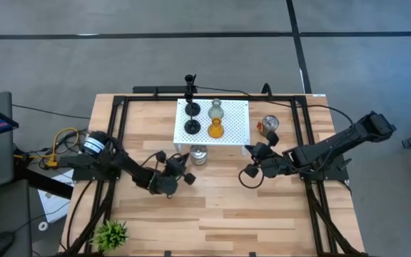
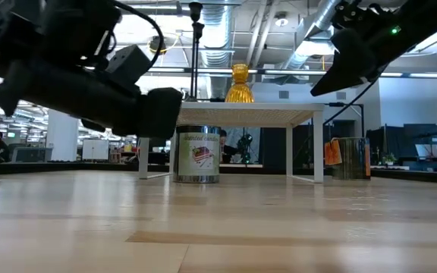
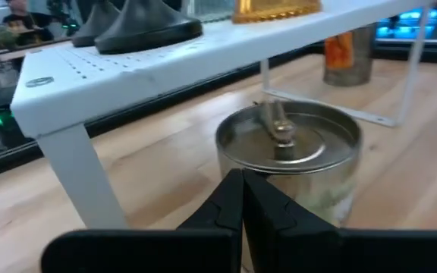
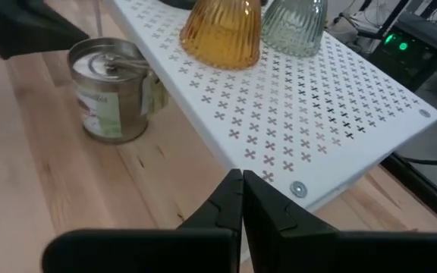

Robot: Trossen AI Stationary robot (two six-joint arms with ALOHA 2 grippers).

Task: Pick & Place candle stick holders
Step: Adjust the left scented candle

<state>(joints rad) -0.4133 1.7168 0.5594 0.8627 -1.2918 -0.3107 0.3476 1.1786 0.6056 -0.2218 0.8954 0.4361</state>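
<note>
On a white perforated shelf [image 1: 234, 114] at the table's far middle stand two black candle stick holders [image 1: 193, 108] [image 1: 192, 127], a pale-green glass one [image 1: 215, 109] and an amber one [image 1: 215, 128]. The amber [image 4: 222, 34] and green [image 4: 294, 26] glasses show in the right wrist view, and the black bases [image 3: 150, 26] in the left wrist view. My left gripper [image 1: 184, 173] [image 3: 241, 201] is shut and empty, near the shelf's front left, facing a tin can [image 3: 287, 152]. My right gripper [image 1: 252, 170] [image 4: 243, 201] is shut and empty, off the shelf's front right corner.
A lidded tin can [image 1: 199, 154] stands on the table just in front of the shelf. A second can [image 1: 269, 126] stands to the shelf's right. A small green plant [image 1: 110, 233] sits at the near left corner. Bare wood lies between the arms and the near edge.
</note>
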